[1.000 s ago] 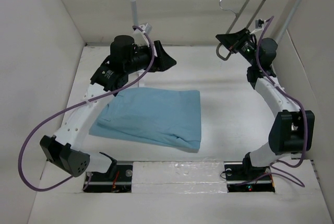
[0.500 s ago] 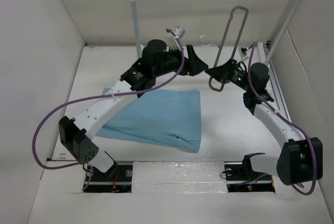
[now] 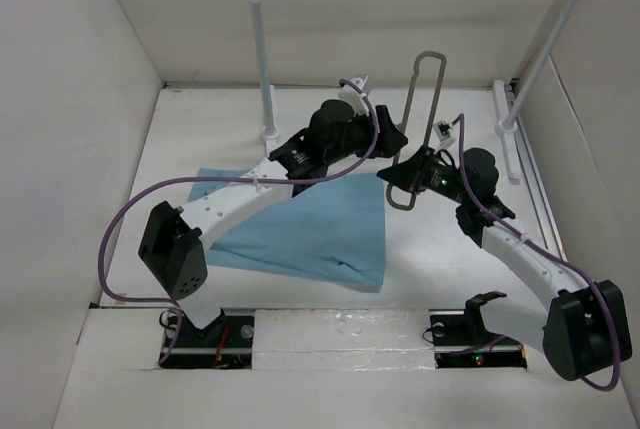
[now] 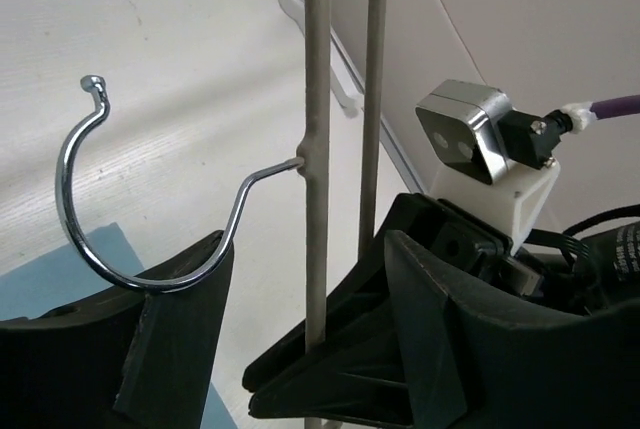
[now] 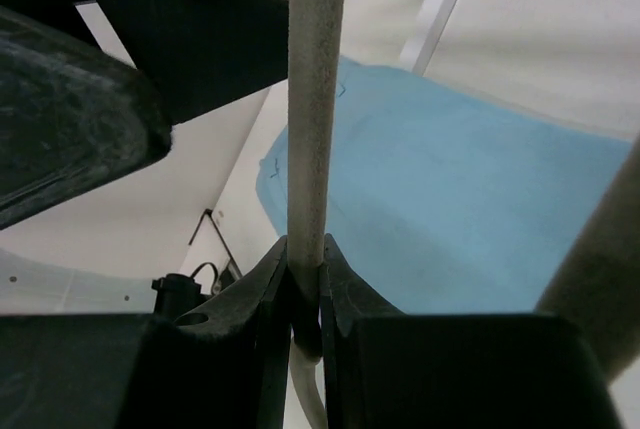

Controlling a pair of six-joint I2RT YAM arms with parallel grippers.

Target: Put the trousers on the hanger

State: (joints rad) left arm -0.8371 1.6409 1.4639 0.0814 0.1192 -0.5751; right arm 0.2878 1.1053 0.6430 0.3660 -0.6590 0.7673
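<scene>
Your R gripper (image 3: pixel 393 179) is clamped on hanger (image 3: pixel 413 109) bar; L gripper (image 3: pixel 393 139) wide open, bar btwn its fingers; trousers (image 3: pixel 310 224) flat just near-left

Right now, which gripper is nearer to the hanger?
Right. The right gripper is clamped on the hanger bar, touching it. The left gripper is open beside the hook, not gripping.

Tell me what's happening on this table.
The right gripper is shut on the thin grey metal wire hanger and holds it upright above the white table, between the two arms. The left gripper is open and sits right next to the hanger, by its chrome hook, without gripping it. The light sky-blue fabric trousers lie folded flat on the table, with neither gripper on them.
</scene>
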